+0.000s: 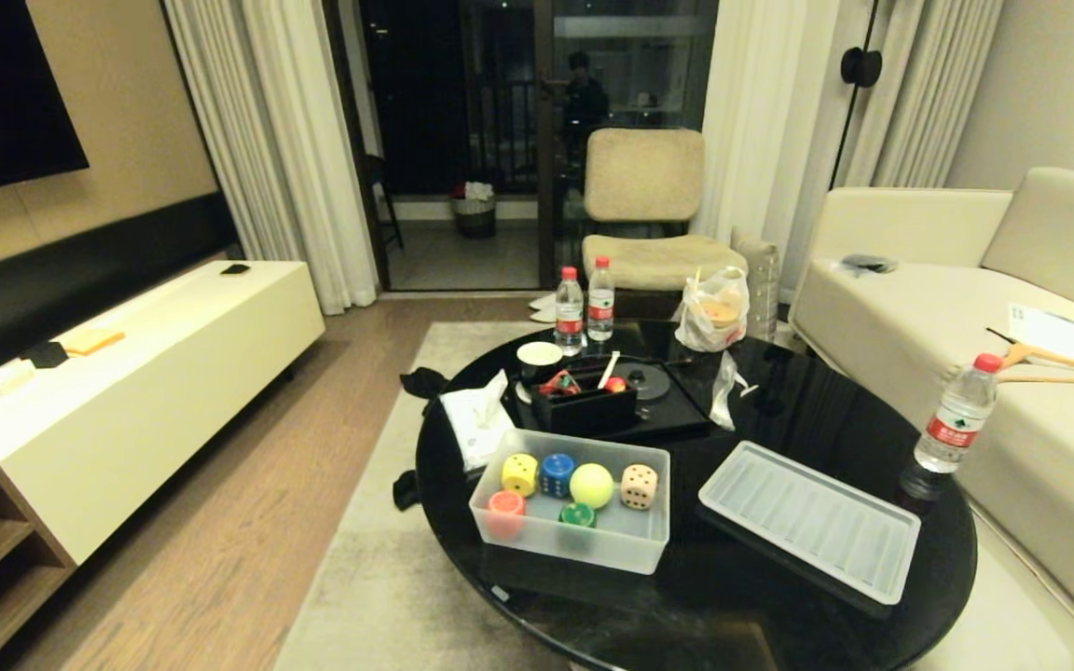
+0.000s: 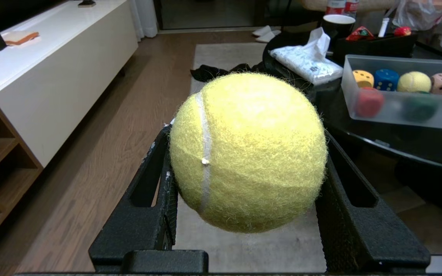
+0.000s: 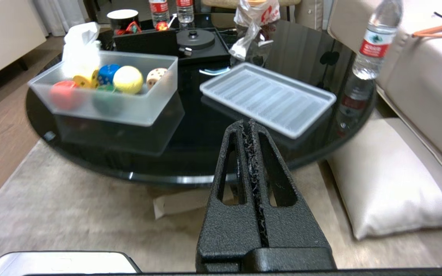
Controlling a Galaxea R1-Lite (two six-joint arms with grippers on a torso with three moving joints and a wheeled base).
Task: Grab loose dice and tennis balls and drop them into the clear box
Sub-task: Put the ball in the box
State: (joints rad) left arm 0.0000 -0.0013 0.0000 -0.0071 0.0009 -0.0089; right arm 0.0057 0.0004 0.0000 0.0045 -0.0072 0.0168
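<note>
Between the left gripper's [image 2: 244,168] black fingers: fuzzy yellow-green tennis ball [image 2: 248,151], clamped.
Light, springy, grippy felt; held across its middle, three and nine o'clock.

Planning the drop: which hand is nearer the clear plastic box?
Left, seemingly: left hand, holding a yellow-green tennis ball, sits beside the clear plastic box; right hand sits back toward the ribbed lid.

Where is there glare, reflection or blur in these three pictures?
Head view: the round glossy black table mirrors the translucent plastic box and ribbed lid; the dark window glass reflects the room. Left wrist view: the fuzzy yellow-green tennis ball in the left end effector looks sharp, the box's front dice hazy. Right wrist view: the table reflects the clear water bottle.
</note>
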